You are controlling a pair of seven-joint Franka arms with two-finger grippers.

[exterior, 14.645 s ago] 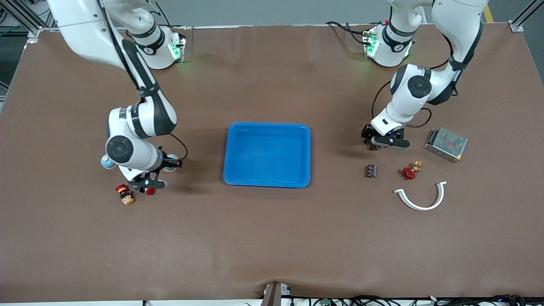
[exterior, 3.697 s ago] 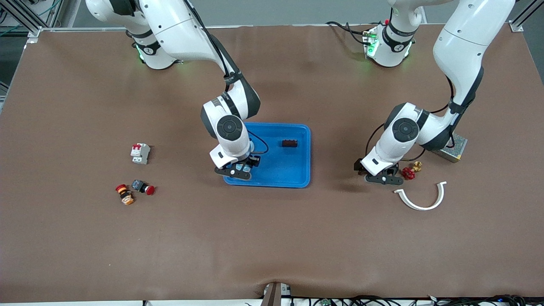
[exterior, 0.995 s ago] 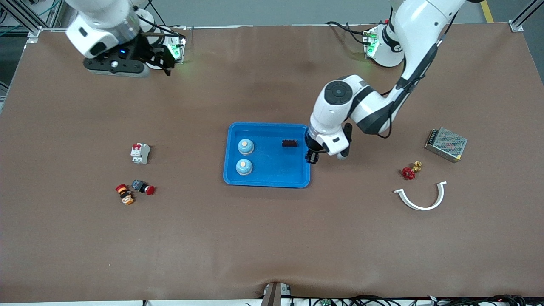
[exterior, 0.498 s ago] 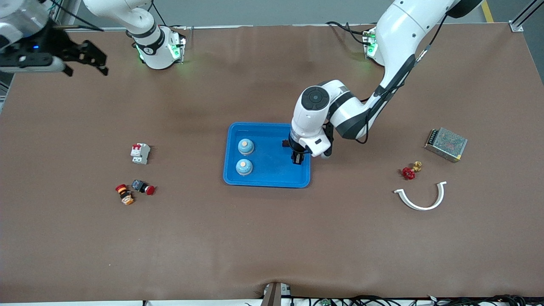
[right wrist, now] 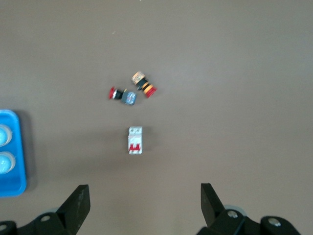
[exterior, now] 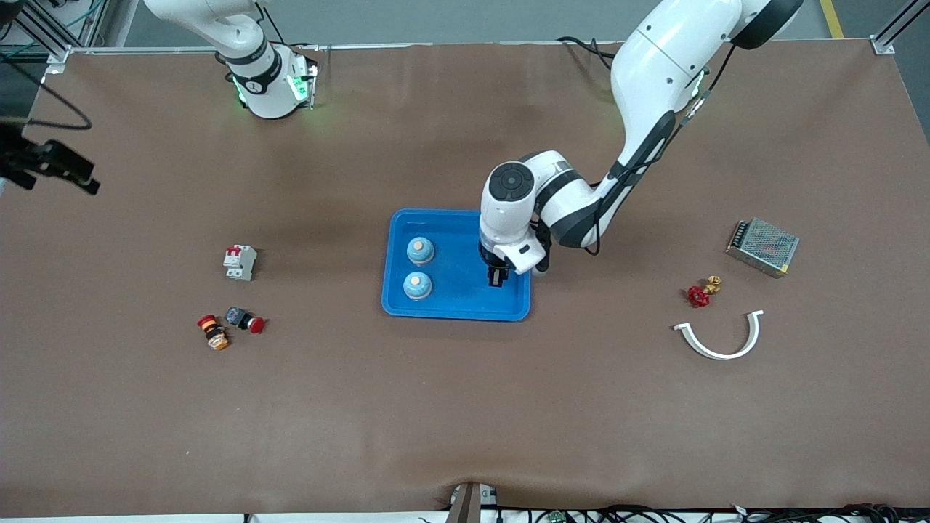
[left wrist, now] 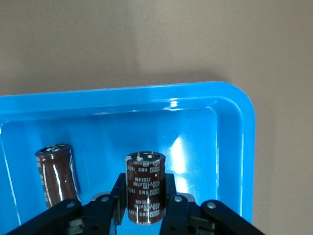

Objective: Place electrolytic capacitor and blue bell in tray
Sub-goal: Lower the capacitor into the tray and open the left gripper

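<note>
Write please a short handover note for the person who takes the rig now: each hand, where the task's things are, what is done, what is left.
Left hand: shut on a brown capacitor, held over the blue tray in the middle of the table.
Right hand: open, holds nothing, raised over the table's right-arm end; that arm is still moving away.
Done: two blue bells stand in the tray, and another capacitor lies in it.
Left: lower and release the held capacitor into the tray, then withdraw the left arm.
</note>
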